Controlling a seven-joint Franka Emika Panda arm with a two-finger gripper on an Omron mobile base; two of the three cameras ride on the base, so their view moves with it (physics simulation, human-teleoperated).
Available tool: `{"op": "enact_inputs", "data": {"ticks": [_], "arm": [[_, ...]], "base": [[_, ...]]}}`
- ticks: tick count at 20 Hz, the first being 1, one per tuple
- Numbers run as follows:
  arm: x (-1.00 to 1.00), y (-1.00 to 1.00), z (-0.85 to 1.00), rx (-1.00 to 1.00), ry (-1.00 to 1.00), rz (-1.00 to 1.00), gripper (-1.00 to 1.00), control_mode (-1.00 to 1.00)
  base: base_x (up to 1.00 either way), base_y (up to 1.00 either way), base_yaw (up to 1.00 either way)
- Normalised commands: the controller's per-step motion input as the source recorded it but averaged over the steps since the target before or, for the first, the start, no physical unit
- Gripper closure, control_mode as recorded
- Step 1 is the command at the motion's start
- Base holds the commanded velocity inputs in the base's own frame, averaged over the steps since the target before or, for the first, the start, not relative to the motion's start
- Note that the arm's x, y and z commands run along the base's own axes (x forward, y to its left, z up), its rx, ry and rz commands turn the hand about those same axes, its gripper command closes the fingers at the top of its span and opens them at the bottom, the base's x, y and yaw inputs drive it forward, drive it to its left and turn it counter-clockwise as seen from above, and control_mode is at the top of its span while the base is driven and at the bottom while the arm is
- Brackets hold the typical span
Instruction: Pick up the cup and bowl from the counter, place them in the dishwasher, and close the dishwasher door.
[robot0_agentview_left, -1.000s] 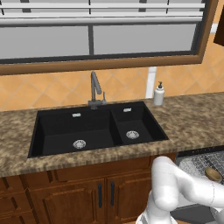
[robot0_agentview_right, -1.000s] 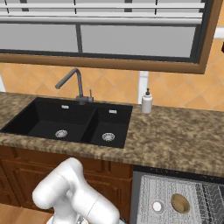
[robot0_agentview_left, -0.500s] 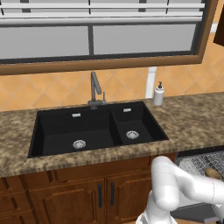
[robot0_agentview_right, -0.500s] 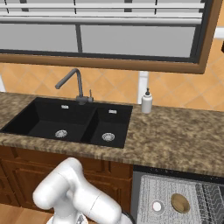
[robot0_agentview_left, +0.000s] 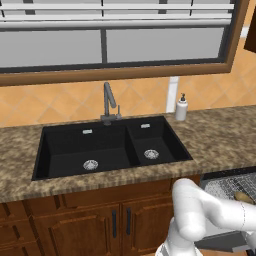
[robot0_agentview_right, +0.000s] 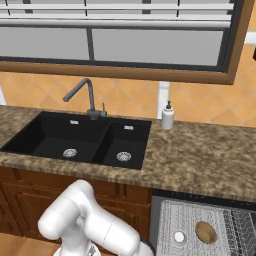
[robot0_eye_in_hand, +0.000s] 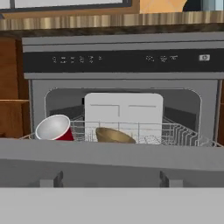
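- In the left base view, the white arm (robot0_agentview_left: 210, 215) has moved a tiny bit. It now covers a little more of the dishwasher rack (robot0_agentview_left: 227, 185).
- The bowl (robot0_agentview_left: 244, 197) in that rack peeks out a bit less beside the arm.
- In the right base view, the arm looks almost the same as before.

Wire rack (robot0_eye_in_hand: 175, 131) carries tipped cup (robot0_eye_in_hand: 54, 127), bowl (robot0_eye_in_hand: 114, 135) beside it.
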Motion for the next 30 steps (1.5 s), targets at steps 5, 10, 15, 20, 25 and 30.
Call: {"op": "enact_inputs", "data": {"ticks": [5,10,15,20,25,30], "arm": [[1.0,0.7,-0.74,-0.04,-0.07,-0.06,-1.0,-1.0],[1.0,0.41,-0.8,0.0,-0.02,0.0,-1.0,-1.0],[1.0,0.37,-0.73,-0.01,-0.04,-0.01,-1.0,-1.0],[1.0,0.43,-0.66,-0.08,-0.06,-0.05,-1.0,-1.0],[1.0,0.48,-0.83,-0.09,-0.06,-0.06,-1.0,-1.0],[1.0,0.44,-0.98,-0.04,-0.09,-0.06,-1.0,-1.0]], "base": [[0.0,0.0,0.0],[0.0,0.0,0.0],[0.0,0.0,0.0],[0.0,0.0,0.0],[0.0,0.0,0.0],[0.0,0.0,0.0]]}}
